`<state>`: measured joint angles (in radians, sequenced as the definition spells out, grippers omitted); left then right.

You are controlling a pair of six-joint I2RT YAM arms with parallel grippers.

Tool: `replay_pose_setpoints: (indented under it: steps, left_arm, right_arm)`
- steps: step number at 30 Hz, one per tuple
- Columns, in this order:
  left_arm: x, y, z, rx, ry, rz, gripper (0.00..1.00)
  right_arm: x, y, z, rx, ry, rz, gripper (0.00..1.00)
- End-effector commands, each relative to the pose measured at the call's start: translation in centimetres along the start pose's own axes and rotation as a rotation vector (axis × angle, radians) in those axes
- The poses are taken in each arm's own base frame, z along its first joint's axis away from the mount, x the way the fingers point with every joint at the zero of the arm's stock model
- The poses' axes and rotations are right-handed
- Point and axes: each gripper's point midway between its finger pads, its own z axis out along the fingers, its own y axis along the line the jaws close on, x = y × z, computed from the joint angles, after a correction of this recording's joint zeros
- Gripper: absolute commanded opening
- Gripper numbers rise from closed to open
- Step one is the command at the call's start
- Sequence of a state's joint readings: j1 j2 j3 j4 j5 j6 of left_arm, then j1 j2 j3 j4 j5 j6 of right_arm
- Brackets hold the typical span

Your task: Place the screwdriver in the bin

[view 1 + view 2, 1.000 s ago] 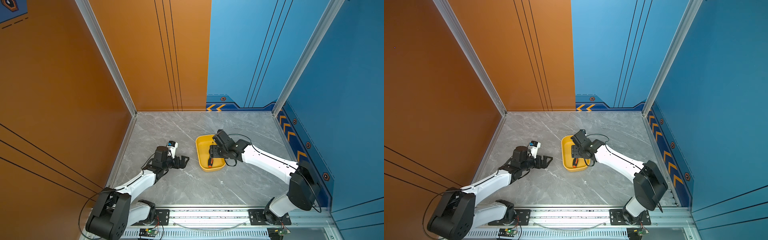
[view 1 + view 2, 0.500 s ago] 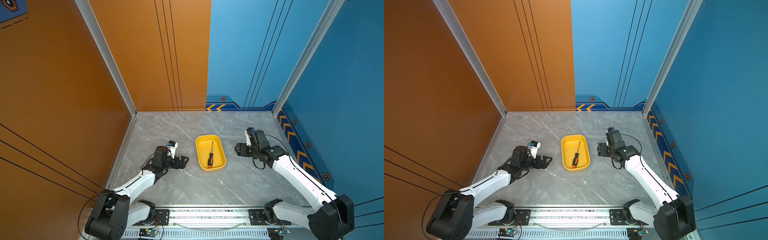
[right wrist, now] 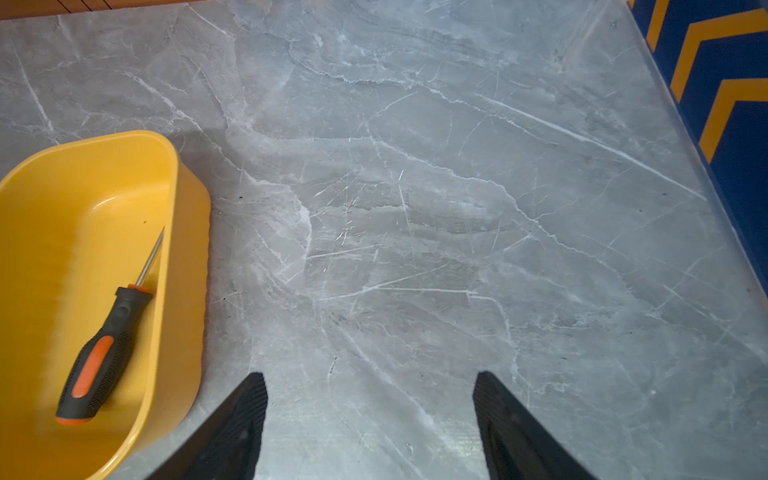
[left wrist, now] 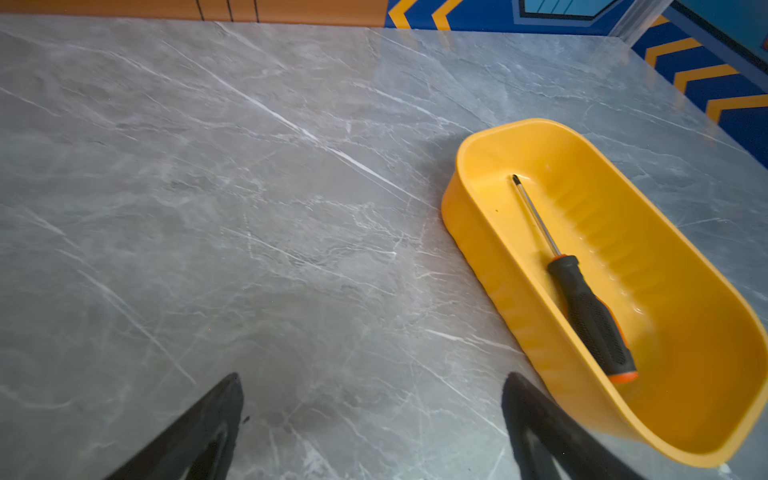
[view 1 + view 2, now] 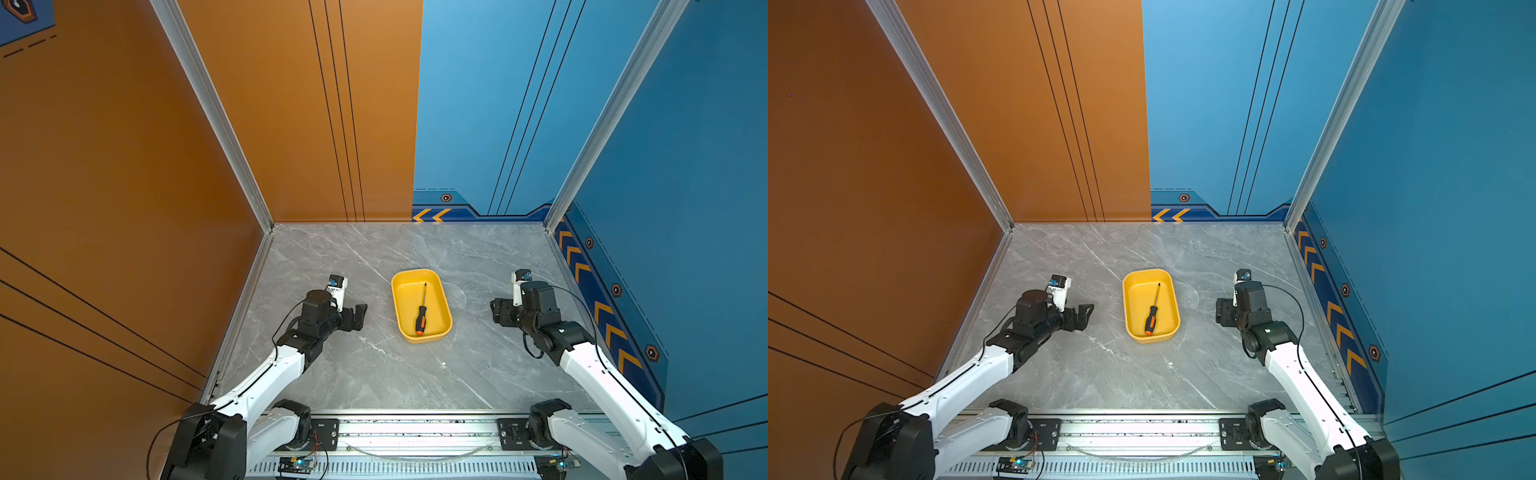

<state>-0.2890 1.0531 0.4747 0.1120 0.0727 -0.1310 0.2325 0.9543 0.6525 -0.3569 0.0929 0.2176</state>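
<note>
In both top views a grey, white-veined table (image 5: 374,374) floors a booth. Orange walls (image 5: 124,166) rise left of the bin and behind it. Blue walls (image 5: 685,166) rise behind it and on its right, the right-hand one with a chevron strip (image 5: 1341,324) along its base. The bin (image 5: 424,337) sits near mid-table, its long sides running away from the metal rail (image 5: 1142,424) at the front edge. The screwdriver (image 5: 421,318) lies flat inside it, handle toward the rail end and shaft toward the far end. The left arm (image 5: 274,374) ends left of the bin and the right arm (image 5: 590,370) right of it, each with a band of bare table between. More bare table stretches from the bin to the back wall, and from the bin to the rail.

In the left wrist view the left jaws stand wide apart, gripping nothing, with only table (image 4: 249,208) between them. The bin (image 4: 498,257) lies off to one side, and the screwdriver (image 4: 590,316) runs along its nearer long wall. Past the bin the table reaches the wall base.

In the right wrist view the right jaws are likewise parted and grip nothing, over bare table (image 3: 457,228). The bin (image 3: 187,270) shows at one side with the screwdriver (image 3: 104,349) on its floor. On the side away from the bin, the table edge meets the chevron strip.
</note>
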Motion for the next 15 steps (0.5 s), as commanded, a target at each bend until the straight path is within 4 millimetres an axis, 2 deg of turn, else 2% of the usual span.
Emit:
replay_pose_setpoints:
  steps: [1,7,15]
  left_arm:
    - [-3.0,2.9,-1.0,-0.173,-0.102,0.075,0.98]
    - [-3.6,6.2,-1.2,-0.273,-0.185,0.065,0.98]
    - [-2.8,8.9,-0.8,-0.329,-0.219,0.076,0.98]
  right_arm:
    - [-1.2,-1.2,0.5,0.060,-0.110,-0.023,0.77]
    - [-1.2,-2.7,2.0,0.121,-0.202,-0.046,0.77]
    - [-1.9,-5.0,3.2,0.175,-0.358,-0.033,0.77]
